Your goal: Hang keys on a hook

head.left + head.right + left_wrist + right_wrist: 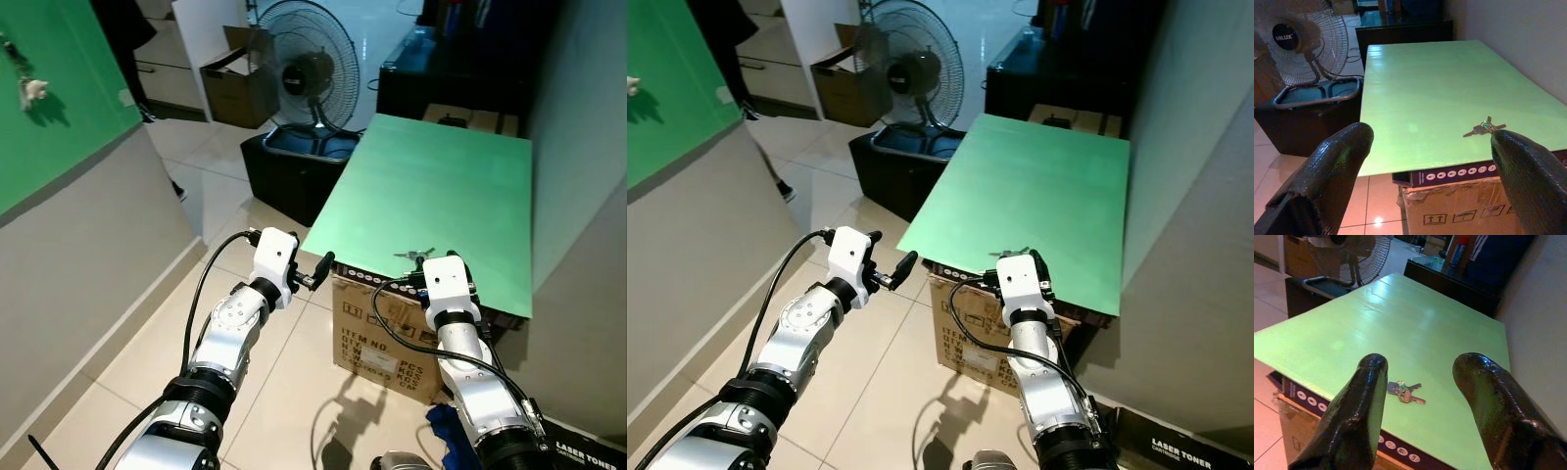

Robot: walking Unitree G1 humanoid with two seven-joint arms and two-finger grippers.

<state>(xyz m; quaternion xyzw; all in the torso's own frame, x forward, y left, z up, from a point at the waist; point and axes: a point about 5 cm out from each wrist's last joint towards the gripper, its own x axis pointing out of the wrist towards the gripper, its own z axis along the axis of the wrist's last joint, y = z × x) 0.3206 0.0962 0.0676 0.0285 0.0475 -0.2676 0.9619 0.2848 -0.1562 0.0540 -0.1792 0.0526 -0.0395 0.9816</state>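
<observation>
Green counter (431, 196) carries the keys (1404, 391) near its front edge; the right pincer (1420, 401) hovers over them, fingers apart, while the left pincer (1425, 161) waits alongside, also spread.

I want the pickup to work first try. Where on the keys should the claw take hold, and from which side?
The keys lie flat near the front edge of the green board, blades fanned out. Best grip is probably the bunched middle at the ring, where the pile is thickest. Come from above with the right claw, which hangs open just short of them, one finger on each side.
</observation>
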